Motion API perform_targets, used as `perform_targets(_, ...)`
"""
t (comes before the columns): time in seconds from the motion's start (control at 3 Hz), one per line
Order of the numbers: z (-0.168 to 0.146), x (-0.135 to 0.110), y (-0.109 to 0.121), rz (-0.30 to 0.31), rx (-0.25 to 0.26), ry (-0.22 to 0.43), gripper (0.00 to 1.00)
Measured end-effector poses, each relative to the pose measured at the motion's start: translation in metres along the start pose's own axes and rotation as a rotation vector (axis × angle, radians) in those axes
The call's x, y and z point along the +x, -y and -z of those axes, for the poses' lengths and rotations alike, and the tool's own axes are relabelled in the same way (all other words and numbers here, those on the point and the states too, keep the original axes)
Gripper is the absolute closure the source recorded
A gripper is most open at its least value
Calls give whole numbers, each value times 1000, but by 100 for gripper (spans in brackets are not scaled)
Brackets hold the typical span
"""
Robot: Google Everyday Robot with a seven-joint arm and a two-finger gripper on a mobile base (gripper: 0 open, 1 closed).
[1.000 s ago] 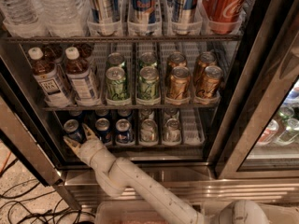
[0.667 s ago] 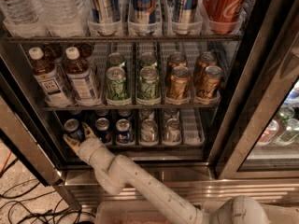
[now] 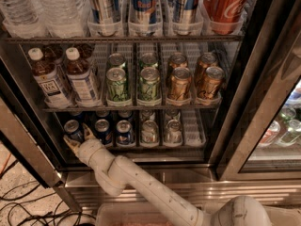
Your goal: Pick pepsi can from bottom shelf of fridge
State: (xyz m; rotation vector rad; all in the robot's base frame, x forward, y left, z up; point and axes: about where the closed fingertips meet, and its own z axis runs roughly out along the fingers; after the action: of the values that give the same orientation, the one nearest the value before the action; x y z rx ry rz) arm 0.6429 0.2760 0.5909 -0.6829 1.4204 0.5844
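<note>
The tan fingers (image 3: 88, 132) are spread apart, one just right of the small dark blue pepsi can (image 3: 73, 127) with its silver top, the other low on its left; I cannot tell whether they touch it. The two-finger gripper (image 3: 77, 135) sits at the left front of the wire-grid bottom shelf (image 3: 193, 126). That can leads the leftmost lane, beside two more blue cans (image 3: 123, 131). The white jointed arm (image 3: 141, 182) reaches up across the stainless-framed fridge (image 3: 155, 160).
</note>
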Motion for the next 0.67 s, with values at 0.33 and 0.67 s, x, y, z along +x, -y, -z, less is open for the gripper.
perform_targets(0.33,0,0,0,0,0,0,100)
perform_targets(0.67,6,-15,-4,28,-12,30,100)
